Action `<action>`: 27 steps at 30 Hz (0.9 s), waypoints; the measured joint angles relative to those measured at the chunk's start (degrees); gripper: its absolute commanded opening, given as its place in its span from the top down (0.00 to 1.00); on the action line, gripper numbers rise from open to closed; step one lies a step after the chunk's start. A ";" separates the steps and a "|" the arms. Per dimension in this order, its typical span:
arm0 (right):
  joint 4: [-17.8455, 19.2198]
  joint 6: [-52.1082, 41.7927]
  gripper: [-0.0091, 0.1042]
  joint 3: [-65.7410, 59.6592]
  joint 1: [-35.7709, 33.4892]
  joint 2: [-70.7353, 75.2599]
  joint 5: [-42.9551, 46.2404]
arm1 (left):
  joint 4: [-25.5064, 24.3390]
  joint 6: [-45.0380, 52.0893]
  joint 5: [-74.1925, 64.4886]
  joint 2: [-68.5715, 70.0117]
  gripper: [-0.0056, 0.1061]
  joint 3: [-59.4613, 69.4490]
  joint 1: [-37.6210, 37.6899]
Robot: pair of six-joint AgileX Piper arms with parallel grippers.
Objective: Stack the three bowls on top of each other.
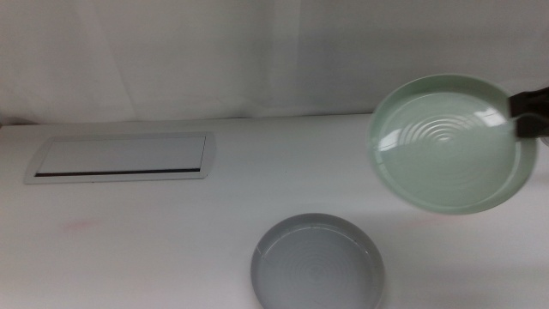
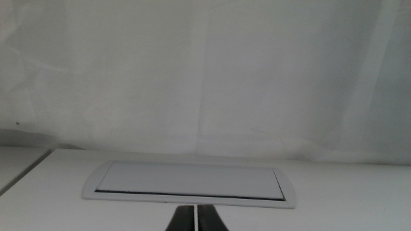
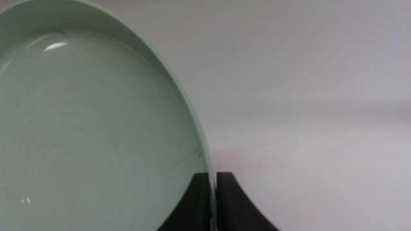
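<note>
The pale green bowl [image 1: 453, 143] hangs tilted above the table [image 1: 171, 249] at the far right, its rim pinched between the jaws of my right claw [image 1: 525, 116]. The blue-grey bowl [image 1: 317, 263] sits on the table nearer, left of it. My left claw [image 2: 194, 219], pressed together, faces the white panel [image 1: 122, 158] at the left.

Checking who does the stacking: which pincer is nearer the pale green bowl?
Right. The right pincer grips the pale green bowl by its rim, lifted above the table. The left pincer is away from it, facing the white panel.
</note>
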State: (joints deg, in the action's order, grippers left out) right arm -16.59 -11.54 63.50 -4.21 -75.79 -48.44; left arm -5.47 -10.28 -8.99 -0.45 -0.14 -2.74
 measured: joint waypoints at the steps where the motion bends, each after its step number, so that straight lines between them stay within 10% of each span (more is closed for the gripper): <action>1: -0.14 0.32 0.94 0.00 -1.56 0.00 -0.11 | 0.00 0.00 0.00 0.00 0.98 0.00 0.00; 27: 0.38 8.71 0.94 -3.75 -25.37 -21.38 8.74 | 0.00 0.00 0.00 0.00 0.98 0.00 0.00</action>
State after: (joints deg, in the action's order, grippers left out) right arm -16.21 -2.83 59.75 -29.58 -97.17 -39.70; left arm -5.47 -10.28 -8.99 -0.45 -0.14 -2.74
